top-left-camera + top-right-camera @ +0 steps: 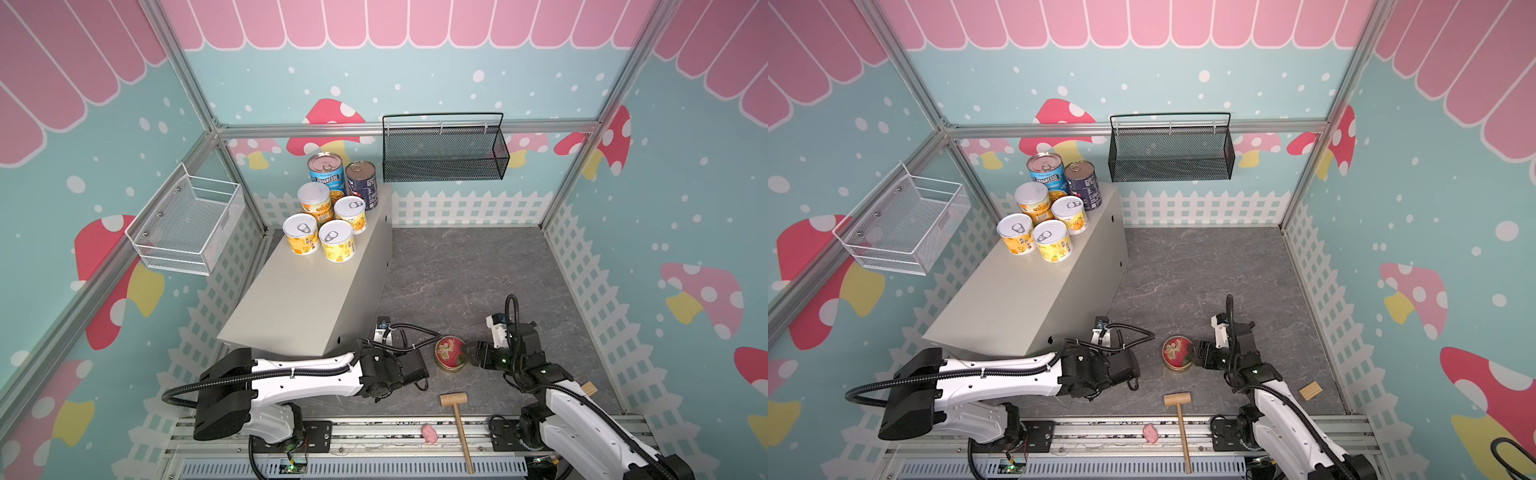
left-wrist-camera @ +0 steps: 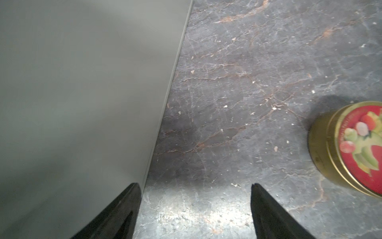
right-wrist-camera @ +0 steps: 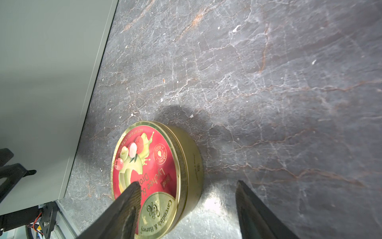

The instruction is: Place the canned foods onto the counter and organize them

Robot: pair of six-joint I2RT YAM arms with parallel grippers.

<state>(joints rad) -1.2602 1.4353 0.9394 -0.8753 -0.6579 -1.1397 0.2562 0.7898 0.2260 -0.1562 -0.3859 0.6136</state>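
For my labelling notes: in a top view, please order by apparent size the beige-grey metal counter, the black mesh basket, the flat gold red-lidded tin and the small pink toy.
1. beige-grey metal counter
2. black mesh basket
3. flat gold red-lidded tin
4. small pink toy
Differences are plain; nearness changes nothing.

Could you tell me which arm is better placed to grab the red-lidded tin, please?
Right: the right claw is open at the tin, one finger over it; the left claw faces bare floor beside the counter.
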